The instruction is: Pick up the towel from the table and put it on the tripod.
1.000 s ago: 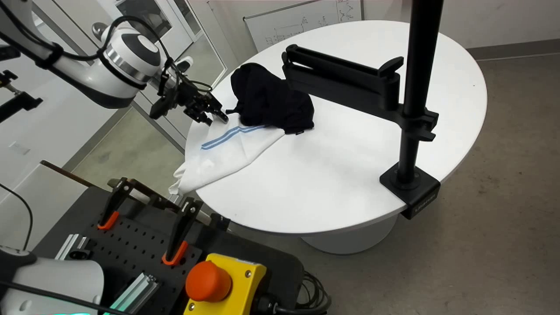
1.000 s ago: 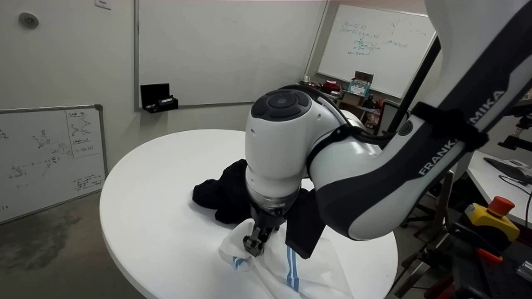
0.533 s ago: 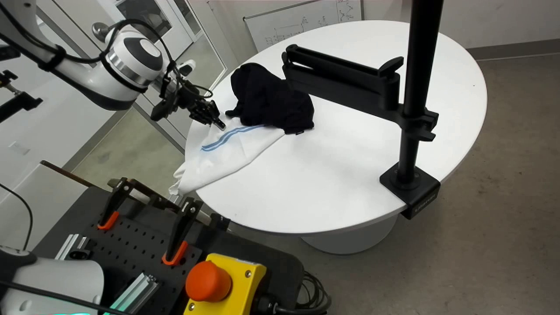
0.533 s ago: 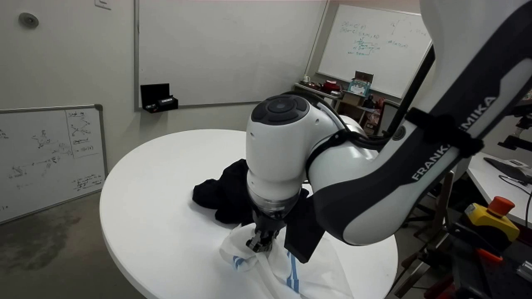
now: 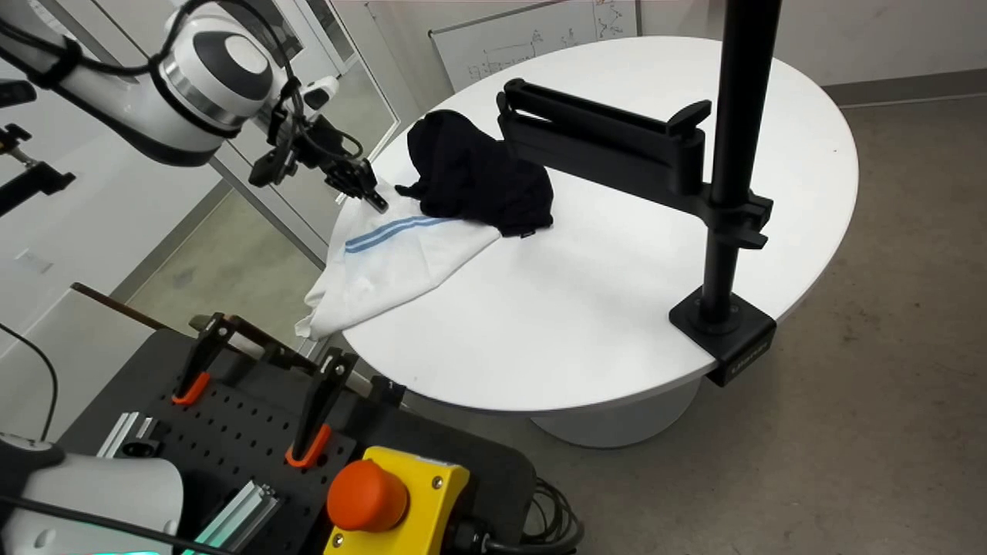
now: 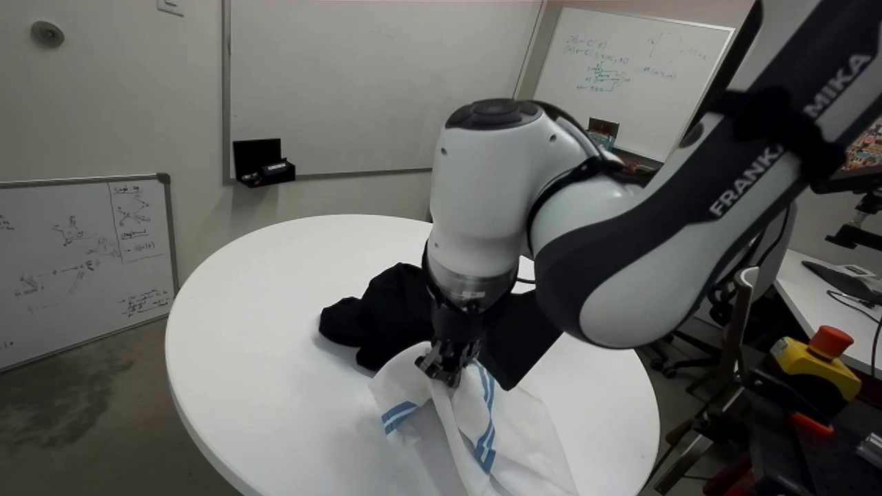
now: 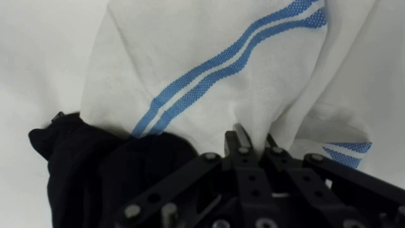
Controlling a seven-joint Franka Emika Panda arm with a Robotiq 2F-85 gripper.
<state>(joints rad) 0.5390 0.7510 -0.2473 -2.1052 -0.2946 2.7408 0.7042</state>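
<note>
Up came the black two-fingered gripper (image 7: 257, 141), pinching the blue-striped white cloth towel (image 7: 208, 69), which lay mostly on the round white table (image 5: 586, 308); placement on the black pole stand (image 5: 734, 185), presumably the tripod, remained.

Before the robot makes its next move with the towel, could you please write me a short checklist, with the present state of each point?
1. White towel gripped by the end effector: ok; a fold is caught between the jaws in the wrist view.
2. Towel off the table: not ok; much of it lies there.
3. Towel free of the black cloth: not ok; the cloth seems to cover part of its edge and might drag along.
4. Folding arm of the black pole in sight: ok, in an exterior view.
5. Overhanging towel corner clear of the nearest clamp: cannot tell; depth is unclear.
</note>
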